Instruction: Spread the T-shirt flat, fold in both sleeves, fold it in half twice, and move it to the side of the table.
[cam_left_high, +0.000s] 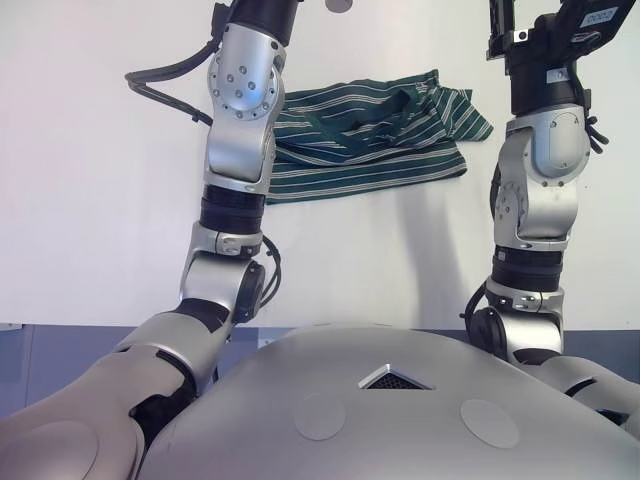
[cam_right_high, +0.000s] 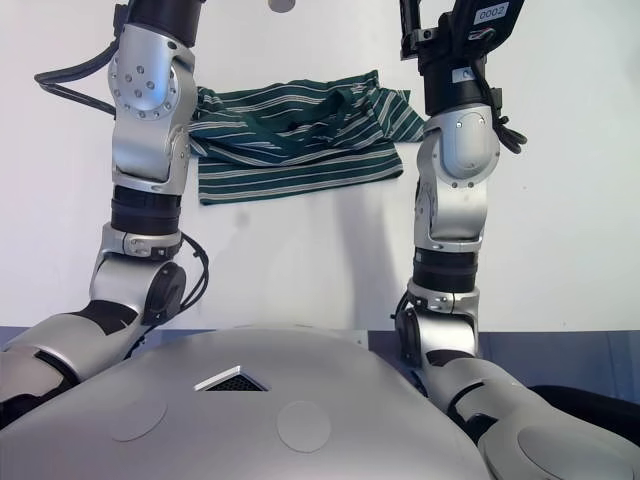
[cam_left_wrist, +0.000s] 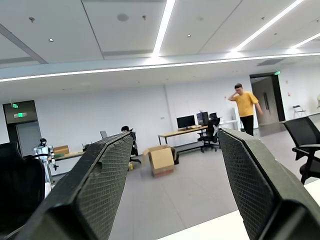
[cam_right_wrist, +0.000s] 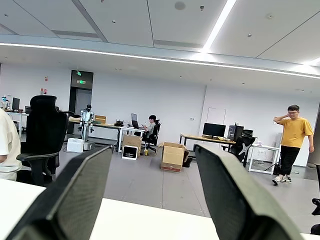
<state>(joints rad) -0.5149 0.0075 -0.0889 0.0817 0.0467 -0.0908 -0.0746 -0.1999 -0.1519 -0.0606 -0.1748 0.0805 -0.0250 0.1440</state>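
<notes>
A dark green T-shirt with white stripes lies bunched and partly folded on the white table, between my two raised arms. Its lower hem runs fairly straight, while the upper part and right sleeve are rumpled. Both arms are lifted high, and their wrist cameras look out level across the room. My left gripper stands open with nothing between its mesh-padded fingers. My right gripper is also open and empty, its fingers wide apart above the table's far edge.
The white table spreads wide on both sides of the shirt and in front of it. Beyond the far edge lies an office floor with chairs, desks and a cardboard box.
</notes>
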